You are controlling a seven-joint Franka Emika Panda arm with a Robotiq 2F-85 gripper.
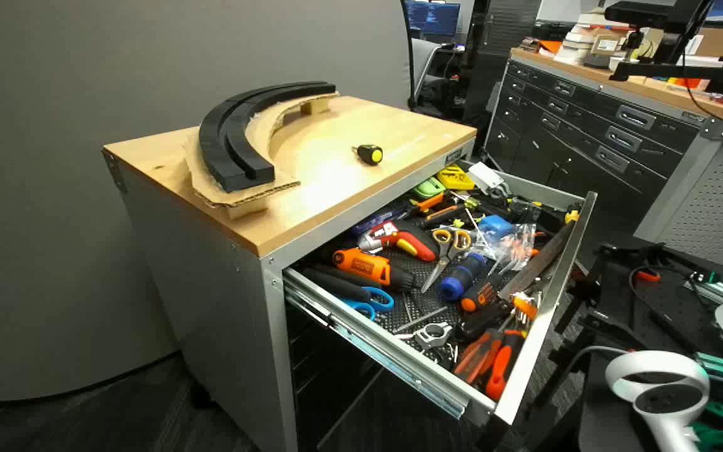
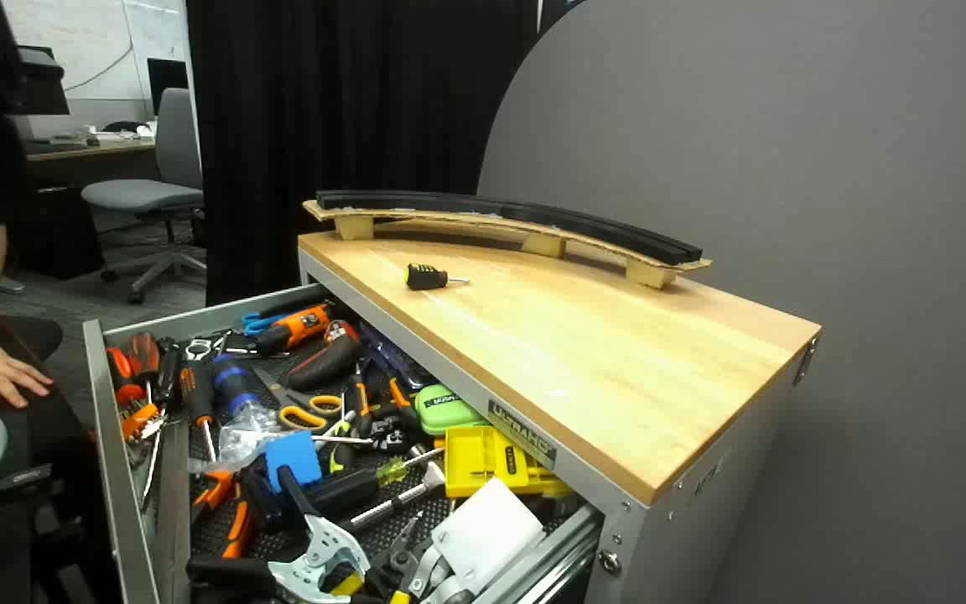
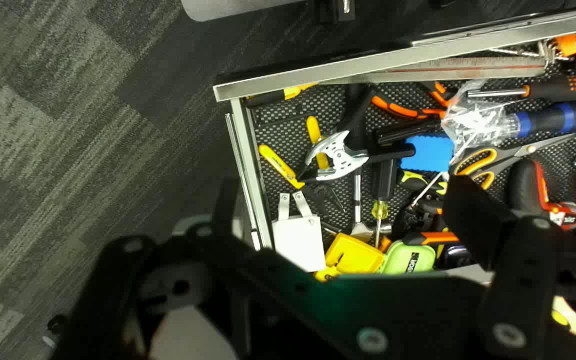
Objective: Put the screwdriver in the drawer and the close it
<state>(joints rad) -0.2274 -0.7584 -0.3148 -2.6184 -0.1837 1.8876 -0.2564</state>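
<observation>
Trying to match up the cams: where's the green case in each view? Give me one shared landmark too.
In an exterior view: green case right of centre, a little above mid-height, towards the back of the open drawer.
In an exterior view: green case just left of centre, below mid-height.
Wrist view: green case right of centre, lower half.
Shared landmark: yellow box beside it.

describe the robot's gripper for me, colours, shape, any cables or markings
In the wrist view the gripper is near-black, built of angular links with round, paler screw heads. Its fingers are flat and dark, too blurred for finer detail. A green tint crosses its middle. I can make out no cable or lettering on it.
</observation>
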